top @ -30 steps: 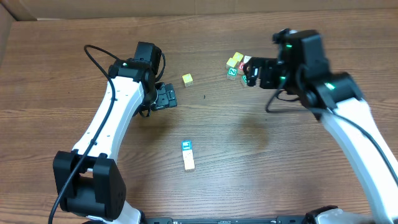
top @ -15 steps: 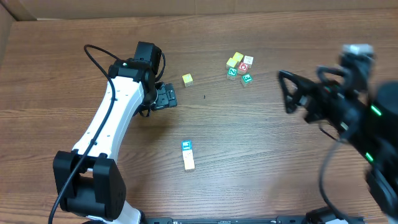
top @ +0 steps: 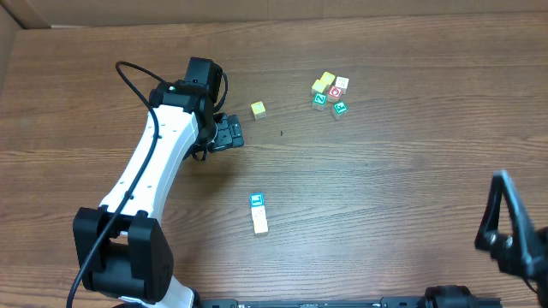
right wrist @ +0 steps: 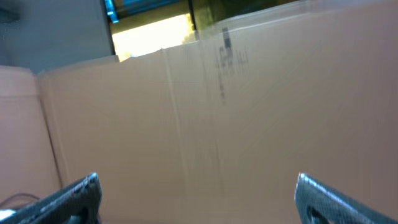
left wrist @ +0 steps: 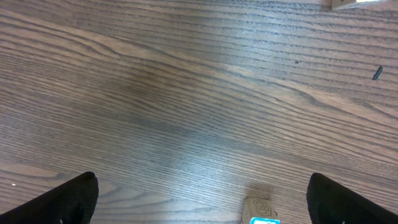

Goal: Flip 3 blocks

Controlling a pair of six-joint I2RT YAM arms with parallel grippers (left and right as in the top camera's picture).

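Observation:
Several blocks lie on the wood table. A pale yellow block [top: 258,109] sits just right of my left gripper [top: 226,134], which hovers open and empty. Lower in the middle, a blue block with a white mark [top: 256,200] touches a cream-white block [top: 259,223]. The left wrist view shows only the blue block of that pair at its bottom edge, between the wide-apart fingers [left wrist: 68,200] of the left gripper [left wrist: 202,202]. My right gripper [top: 507,229] is at the lower right corner, open and empty; the right wrist view shows the right gripper [right wrist: 198,194] facing a cardboard wall.
A cluster of small cubes [top: 330,91] with green and red marks and yellow ones lies at the back right. A dark speck [top: 282,133] lies near the yellow block. Cardboard walls [top: 26,15] border the table at the back.
My right arm has pulled away from the cube cluster and swung to the lower right corner, its camera now tilted up at the cardboard. The left arm and all blocks have stayed still.

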